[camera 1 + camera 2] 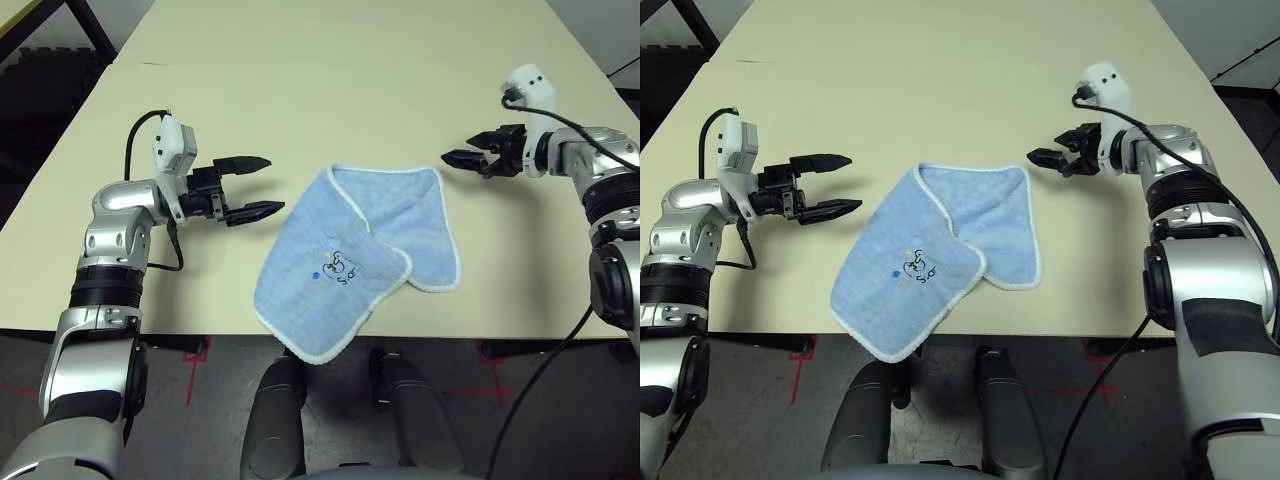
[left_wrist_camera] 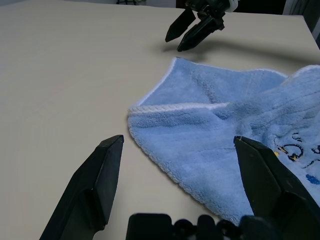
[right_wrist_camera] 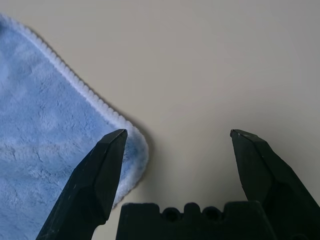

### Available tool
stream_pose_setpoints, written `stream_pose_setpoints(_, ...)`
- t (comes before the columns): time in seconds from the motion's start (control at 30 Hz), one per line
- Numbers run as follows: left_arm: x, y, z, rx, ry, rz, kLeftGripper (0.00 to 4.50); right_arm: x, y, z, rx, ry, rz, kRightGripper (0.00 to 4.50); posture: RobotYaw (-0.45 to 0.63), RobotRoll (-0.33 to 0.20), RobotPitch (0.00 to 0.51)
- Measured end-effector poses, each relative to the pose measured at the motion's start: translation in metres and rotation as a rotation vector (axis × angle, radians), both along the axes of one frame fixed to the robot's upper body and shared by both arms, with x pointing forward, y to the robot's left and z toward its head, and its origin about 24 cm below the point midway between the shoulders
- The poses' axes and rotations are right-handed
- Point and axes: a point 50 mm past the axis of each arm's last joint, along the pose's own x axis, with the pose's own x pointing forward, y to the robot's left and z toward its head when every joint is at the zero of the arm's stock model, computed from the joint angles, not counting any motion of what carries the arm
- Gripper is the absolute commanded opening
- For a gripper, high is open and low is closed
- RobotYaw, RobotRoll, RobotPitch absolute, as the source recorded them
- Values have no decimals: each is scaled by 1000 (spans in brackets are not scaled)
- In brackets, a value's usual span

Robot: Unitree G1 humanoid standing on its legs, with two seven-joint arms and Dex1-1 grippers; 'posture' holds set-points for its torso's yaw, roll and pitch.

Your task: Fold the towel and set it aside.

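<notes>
Towel (image 1: 355, 255) folded on table (image 1: 330, 90); grippers apart

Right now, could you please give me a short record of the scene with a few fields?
surface: beige table
towel: light blue, loosely folded over itself, one corner hanging past the near table edge
print: small dark cartoon, facing up
left gripper: open, beside the towel, holding nothing
right gripper: open, by the towel's far corner, holding nothing

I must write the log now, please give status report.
Both open: left gripper, right gripper, flanking the towel. Towel partly folded, near corner over table edge. Nothing blocking.
</notes>
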Motion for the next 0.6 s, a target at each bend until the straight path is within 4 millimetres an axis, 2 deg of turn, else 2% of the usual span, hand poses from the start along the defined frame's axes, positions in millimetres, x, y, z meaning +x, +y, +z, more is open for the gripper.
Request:
stream_pose_setpoints(0.37,-2,-5,4,4,1,-2,4467,3,12,-14,-136,-8,61,4500,80,0,269)
stream_pose_setpoints(0.57,-2,-6,3,0,22,-5,4467,3,15,-14,-171,-9,75,4500,71,0,277)
stream_pose_setpoints(0.6,-2,-6,3,0,25,-5,4496,3,15,-14,-172,-10,76,4321,70,0,277)
